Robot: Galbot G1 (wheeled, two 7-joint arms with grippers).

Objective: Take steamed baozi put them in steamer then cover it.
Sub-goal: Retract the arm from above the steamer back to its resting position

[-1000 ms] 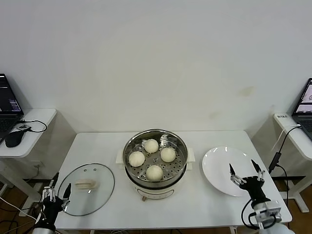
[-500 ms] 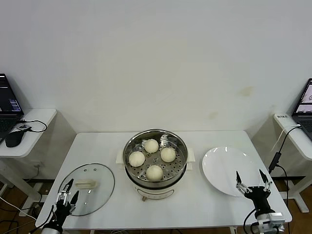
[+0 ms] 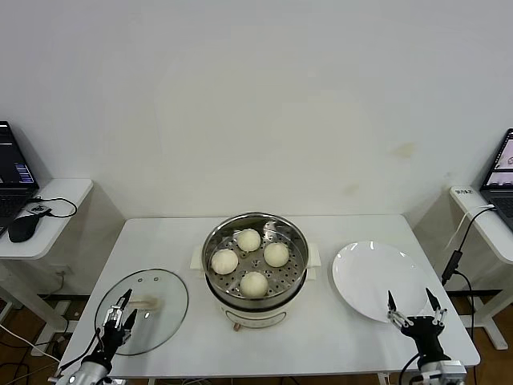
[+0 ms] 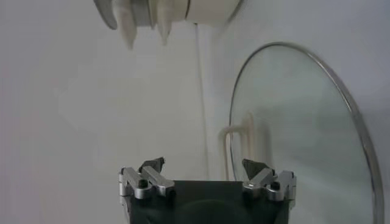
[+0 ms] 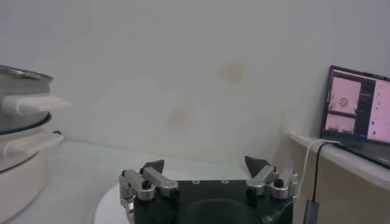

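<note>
I see four steamed baozi [image 3: 249,261] sitting in the steamer [image 3: 255,269] at table [image 3: 321,329] centre, with the cover [image 3: 143,310] lying flat at its 8 o'clock. My left gripper [image 3: 122,318] hangs over the cover's near edge, fingers spread wide and holding nothing. My right gripper [image 3: 414,306] sits at 4 o'clock by the white plate [image 3: 377,279], fingers equally splayed and empty.

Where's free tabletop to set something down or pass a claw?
Bare table: the far strip behind the steamer, the gap between steamer and white plate, and the near edge in front of the steamer. The plate itself is empty. Crowded: near-left corner, where the cover lies with the open left claw over it.
</note>
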